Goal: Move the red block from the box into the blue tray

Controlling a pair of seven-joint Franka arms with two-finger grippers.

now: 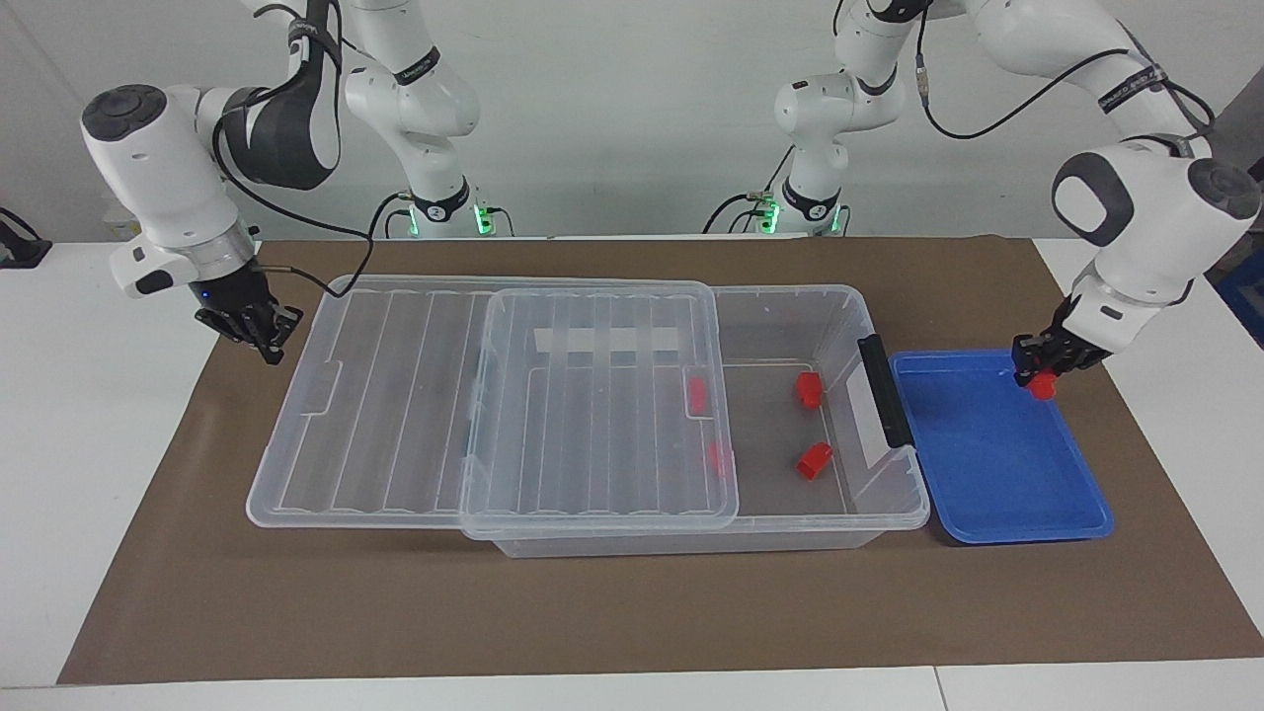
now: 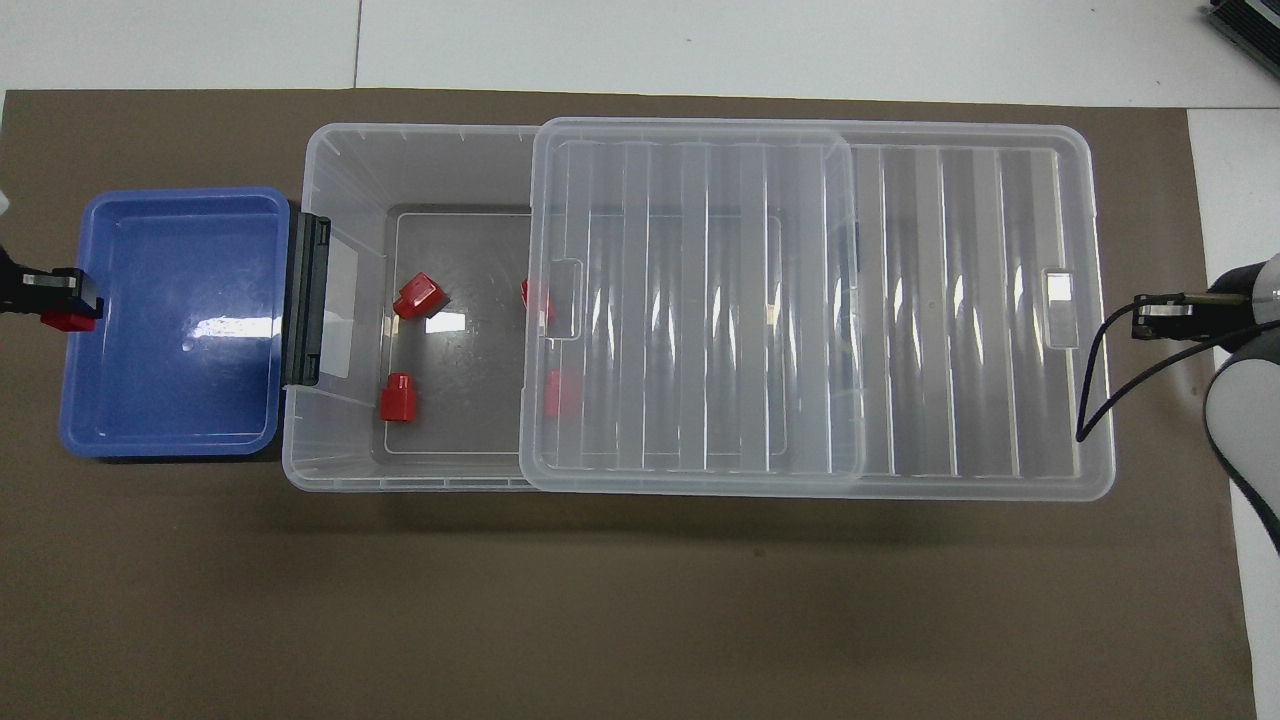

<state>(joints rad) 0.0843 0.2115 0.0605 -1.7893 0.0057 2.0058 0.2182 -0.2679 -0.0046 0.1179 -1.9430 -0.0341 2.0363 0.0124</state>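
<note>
My left gripper (image 1: 1037, 373) is shut on a red block (image 1: 1040, 385) and holds it over the rim of the blue tray (image 1: 987, 464) at the left arm's end of the table; both also show in the overhead view, the gripper (image 2: 60, 300) and the block (image 2: 68, 321). The blue tray (image 2: 180, 330) has nothing lying in it. The clear box (image 1: 869, 494) stands beside the tray. Its lid (image 1: 592, 395) is slid toward the right arm's end. Two red blocks (image 1: 809, 389) (image 1: 814, 460) lie in the open part, two more (image 1: 697, 395) (image 1: 718, 456) under the lid's edge. My right gripper (image 1: 247, 331) is moving beside the lid's end.
The box's black latch (image 1: 886, 390) faces the tray, almost touching it. The lid overhangs the box and sticks out above the brown mat (image 1: 592, 612). The mat covers most of the white table (image 1: 59, 444).
</note>
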